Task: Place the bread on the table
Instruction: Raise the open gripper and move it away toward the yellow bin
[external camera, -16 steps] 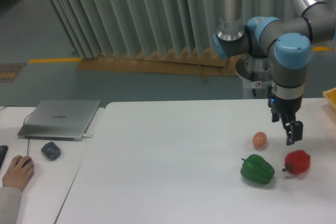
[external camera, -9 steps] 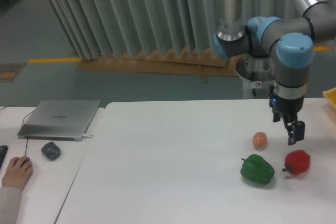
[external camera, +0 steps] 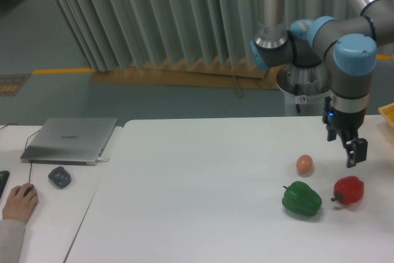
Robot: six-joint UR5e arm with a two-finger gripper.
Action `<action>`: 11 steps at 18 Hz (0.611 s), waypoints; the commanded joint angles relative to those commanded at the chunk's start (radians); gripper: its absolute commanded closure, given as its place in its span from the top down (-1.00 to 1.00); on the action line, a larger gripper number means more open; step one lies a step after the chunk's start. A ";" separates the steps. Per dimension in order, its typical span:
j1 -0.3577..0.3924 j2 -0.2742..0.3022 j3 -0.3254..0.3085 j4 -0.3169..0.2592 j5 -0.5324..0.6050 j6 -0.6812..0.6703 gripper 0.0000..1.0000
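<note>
The bread is out of view in this frame. The white table (external camera: 197,207) fills the lower middle and right. My gripper (external camera: 355,154) hangs from the blue-jointed arm near the table's right side, pointing down, just above and a little right of the red bell pepper (external camera: 348,190). It holds nothing that I can see. I see its dark fingers standing apart, with an open gap between them.
A small peach-orange egg (external camera: 304,164) and a green bell pepper (external camera: 301,199) lie left of the gripper. A yellow container edge (external camera: 388,114) shows at the far right. A grey laptop (external camera: 71,140), a dark mouse (external camera: 60,177) and a person's hand (external camera: 18,201) are on the left desk.
The gripper has moved to the right by a small step, from over the gap between the egg and the red pepper to above the red pepper's right side. Nothing else moved.
</note>
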 joint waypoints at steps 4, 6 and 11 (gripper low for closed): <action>0.028 0.018 -0.012 -0.014 0.060 0.000 1.00; 0.047 0.020 -0.015 -0.015 0.086 0.008 1.00; 0.188 0.052 -0.064 -0.014 0.109 0.421 1.00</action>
